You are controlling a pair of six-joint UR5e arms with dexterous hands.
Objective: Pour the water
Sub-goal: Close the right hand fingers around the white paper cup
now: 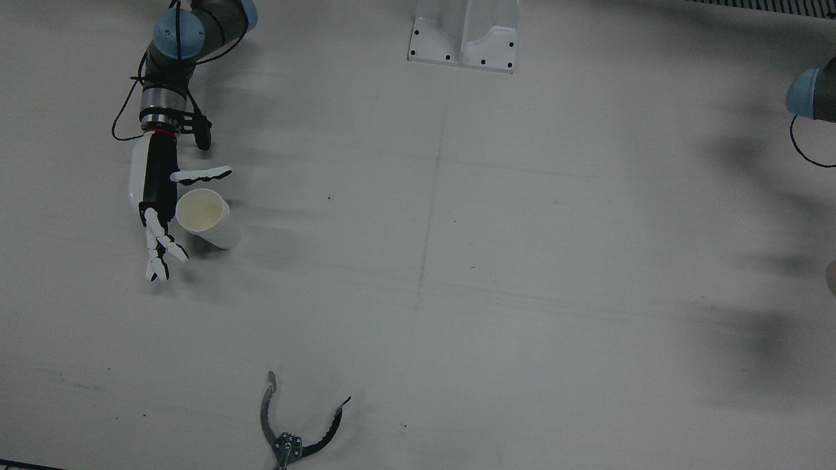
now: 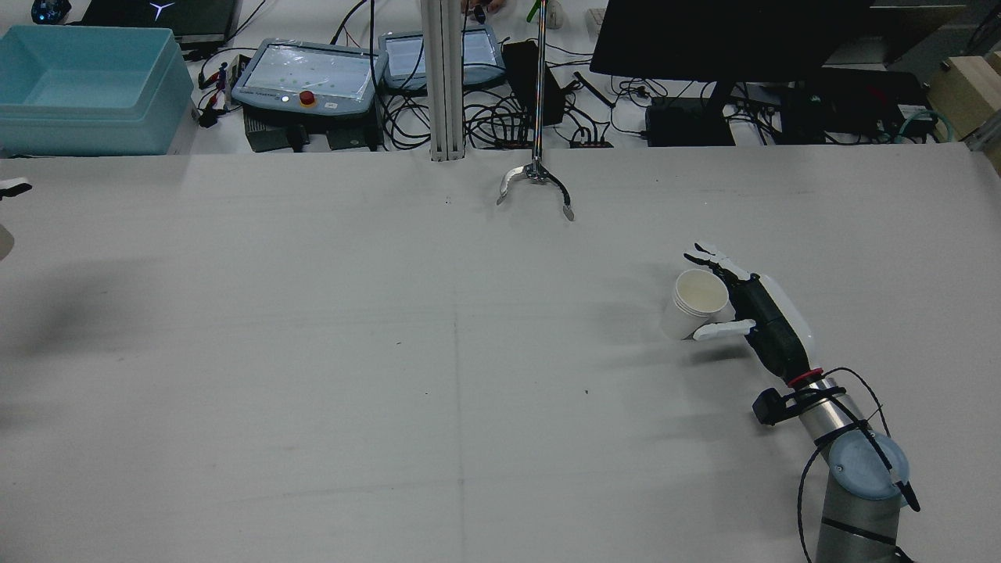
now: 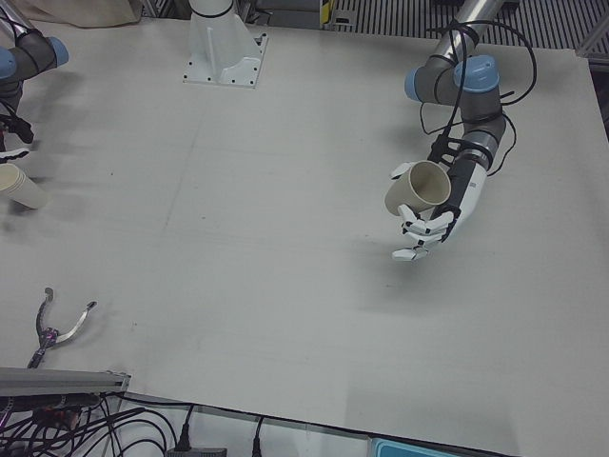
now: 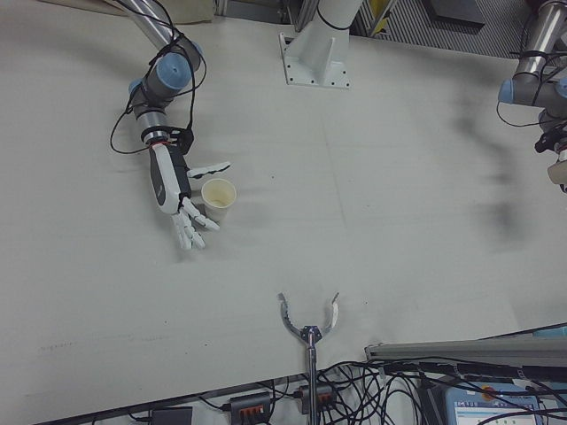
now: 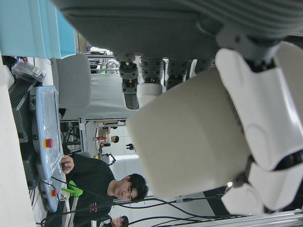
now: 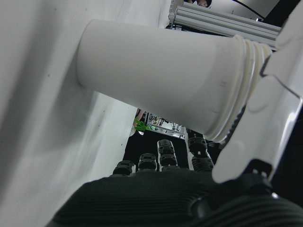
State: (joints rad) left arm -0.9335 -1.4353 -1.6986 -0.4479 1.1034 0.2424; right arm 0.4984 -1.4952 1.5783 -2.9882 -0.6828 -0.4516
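Observation:
A white paper cup (image 1: 208, 219) stands upright on the table on my right side; it also shows in the rear view (image 2: 694, 303) and the right hand view (image 6: 161, 71). My right hand (image 1: 159, 189) lies beside it, open, with the cup between its thumb and spread fingers. My left hand (image 3: 455, 205) is shut on a second, beige paper cup (image 3: 417, 188) and holds it tilted well above the table. The left hand view shows that cup (image 5: 189, 142) pressed against the palm. Whether either cup holds any water cannot be told.
A metal grabber tool (image 1: 294, 424) lies near the operators' edge of the table. The white arm pedestal (image 1: 464, 32) stands at the robot's side. A blue bin (image 2: 86, 86), tablets and cables sit beyond the table's far edge.

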